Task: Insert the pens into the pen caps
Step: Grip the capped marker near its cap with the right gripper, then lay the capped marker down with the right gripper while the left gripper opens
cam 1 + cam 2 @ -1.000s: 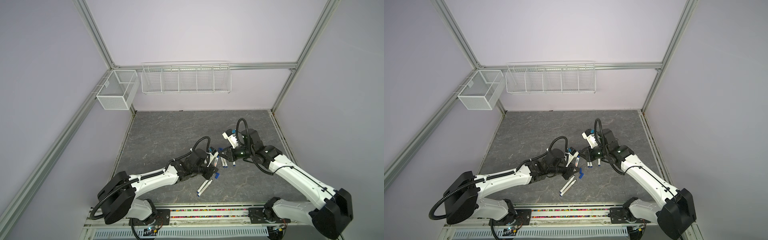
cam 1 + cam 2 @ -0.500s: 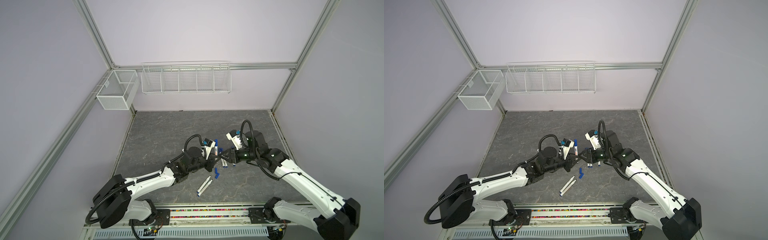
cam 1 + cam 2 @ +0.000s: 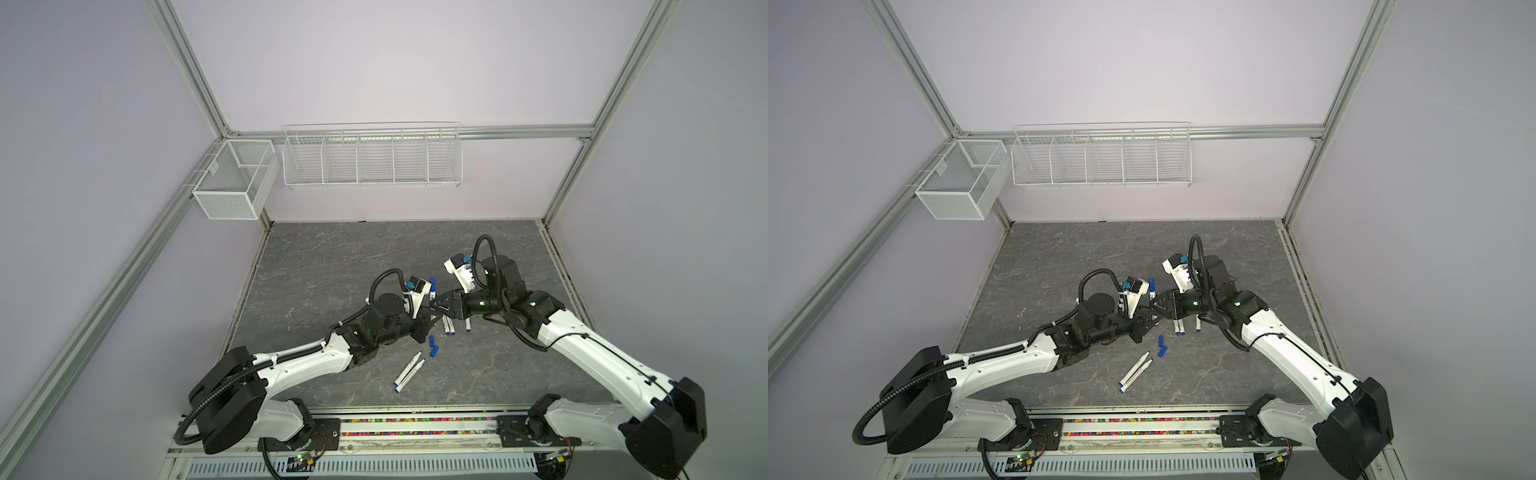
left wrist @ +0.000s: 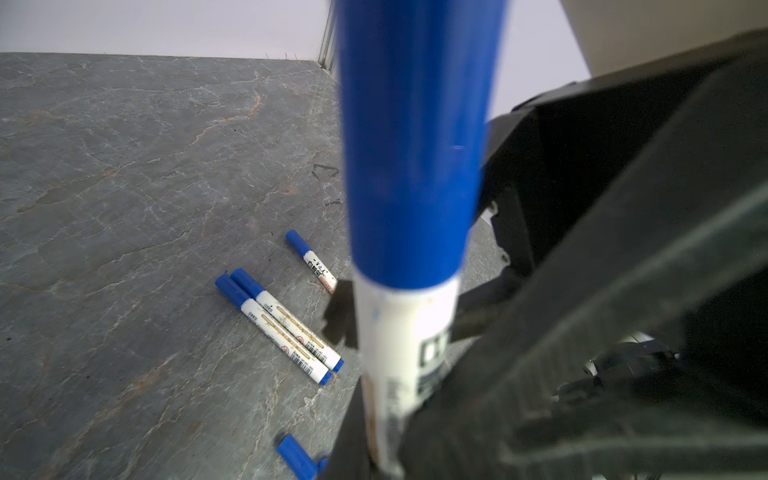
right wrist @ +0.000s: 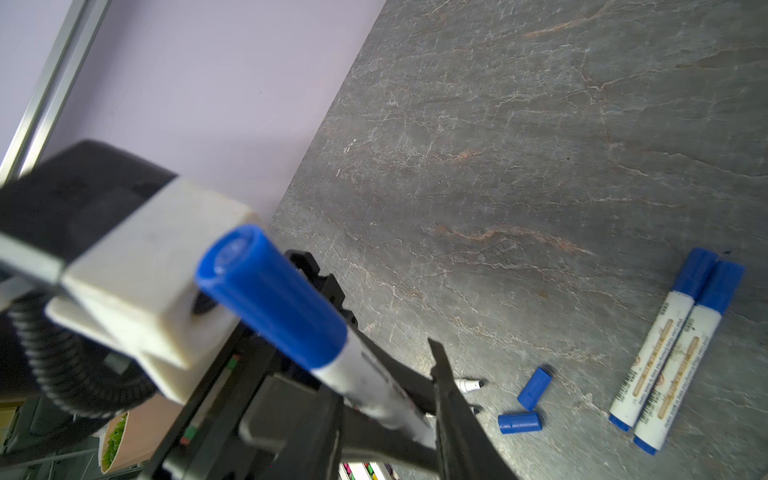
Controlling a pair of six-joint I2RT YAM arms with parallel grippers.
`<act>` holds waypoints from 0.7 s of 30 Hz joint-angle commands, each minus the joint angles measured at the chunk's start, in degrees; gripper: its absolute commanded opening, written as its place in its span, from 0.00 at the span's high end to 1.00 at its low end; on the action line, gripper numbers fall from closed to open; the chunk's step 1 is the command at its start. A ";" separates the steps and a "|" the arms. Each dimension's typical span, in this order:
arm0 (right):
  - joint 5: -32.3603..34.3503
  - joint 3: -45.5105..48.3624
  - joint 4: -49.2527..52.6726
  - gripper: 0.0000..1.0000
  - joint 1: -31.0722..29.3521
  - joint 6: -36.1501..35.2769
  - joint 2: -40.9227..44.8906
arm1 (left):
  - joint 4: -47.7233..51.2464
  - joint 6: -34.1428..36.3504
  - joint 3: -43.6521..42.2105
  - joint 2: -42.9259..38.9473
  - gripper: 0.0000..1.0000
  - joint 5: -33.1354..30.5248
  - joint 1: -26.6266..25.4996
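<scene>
Left tool (image 3: pixel 429 322) clamped, pen (image 4: pixel 409 257) held (capped)

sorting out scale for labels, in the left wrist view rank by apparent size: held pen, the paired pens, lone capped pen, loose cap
1. held pen, nearest the camera
2. paired pens, alike
3. lone capped pen and loose cap: unsure, both partly hidden

White arms (image 3: pixel 303 365), black joints (image 3: pixel 226 409) (ribbed black cables (image 3: pixel 384 276))
</scene>
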State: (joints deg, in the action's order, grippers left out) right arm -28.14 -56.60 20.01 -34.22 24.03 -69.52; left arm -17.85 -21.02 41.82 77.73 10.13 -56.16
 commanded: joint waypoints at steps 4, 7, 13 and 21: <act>-0.15 -0.84 -3.75 0.75 -0.81 1.28 -1.85 | -1.84 -0.43 0.45 0.58 1.00 0.47 -0.18; 0.97 -0.75 -2.96 0.82 -0.58 1.41 -1.98 | -0.76 -0.35 0.43 0.24 1.00 -0.40 -0.22; 5.93 -2.03 4.02 0.86 2.20 1.27 -3.85 | 8.36 1.97 -0.04 -2.60 0.50 -2.17 -0.18; 11.84 -7.19 18.99 0.87 7.50 -4.01 -15.38 | 24.42 3.26 -2.88 -7.79 0.30 -8.60 -0.52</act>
State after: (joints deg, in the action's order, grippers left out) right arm -19.51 -62.00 30.89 -27.64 23.05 -81.12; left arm -2.46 -18.85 40.12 71.26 5.76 -56.31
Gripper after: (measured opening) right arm 0.166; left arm 0.694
